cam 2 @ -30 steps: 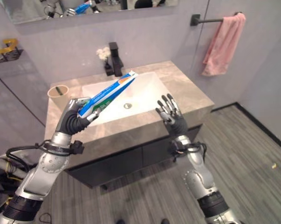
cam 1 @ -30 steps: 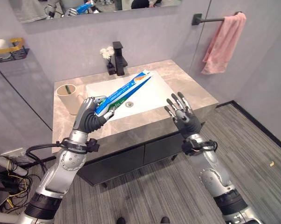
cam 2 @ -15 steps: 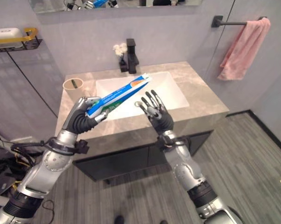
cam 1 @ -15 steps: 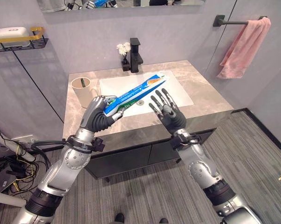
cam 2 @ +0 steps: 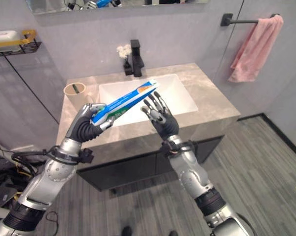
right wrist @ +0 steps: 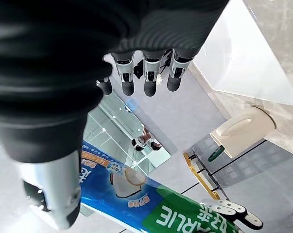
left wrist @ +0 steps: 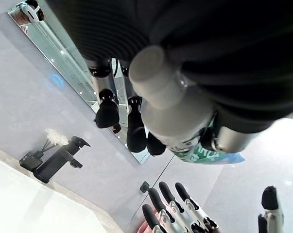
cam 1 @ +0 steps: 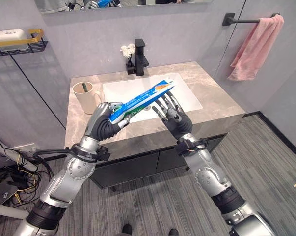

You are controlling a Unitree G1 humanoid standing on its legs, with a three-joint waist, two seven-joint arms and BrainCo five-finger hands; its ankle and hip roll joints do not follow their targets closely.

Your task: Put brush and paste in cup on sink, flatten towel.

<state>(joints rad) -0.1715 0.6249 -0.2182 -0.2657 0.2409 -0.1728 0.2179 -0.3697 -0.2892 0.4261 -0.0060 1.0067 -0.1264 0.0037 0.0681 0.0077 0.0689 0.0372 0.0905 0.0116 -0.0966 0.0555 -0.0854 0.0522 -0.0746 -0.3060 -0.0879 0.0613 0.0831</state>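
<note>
Left eye view: my left robot hand [cam 1: 104,120] is clenched round the cap end of the toothpaste [cam 1: 142,100], tube slanting up and out over the sink [cam 1: 184,96]. My right robot hand [cam 1: 171,114] has come in from the right since a sec ago and now sits just under the tube's far end, fingers straight and spread, released, holding nothing. Looks like a handover or a re-grip is being set up, so the paste isn't going in the cup quite yet. Cup [cam 1: 85,95] stands on the worktop [cam 1: 221,112] left of the sink, w/ a dark green brush handle poking out, so I judge the brush part done. Pink towel [cam 1: 253,48] hangs bunched on the wall bar, not flattened.

Right eye view: same layout. Cup [cam 2: 76,95] is well left of the tube tip; paste is the one item missing from it. Right robot hand fingertips [cam 2: 154,102] near the tube, can't tell if touching.

Left wrist view: left robot hand's fingers curl round the tube's green-and-white end [left wrist: 199,150]. Right robot hand's fingers [left wrist: 173,206] show beyond, straight. Tap [left wrist: 54,161] stands at the back of the sink.

Right wrist view: own fingers [right wrist: 147,70] straight, nothing in them; the tube [right wrist: 151,196] runs beside the thumb. Cup [right wrist: 241,133] lies beyond, green handle sticking out of it.
</note>
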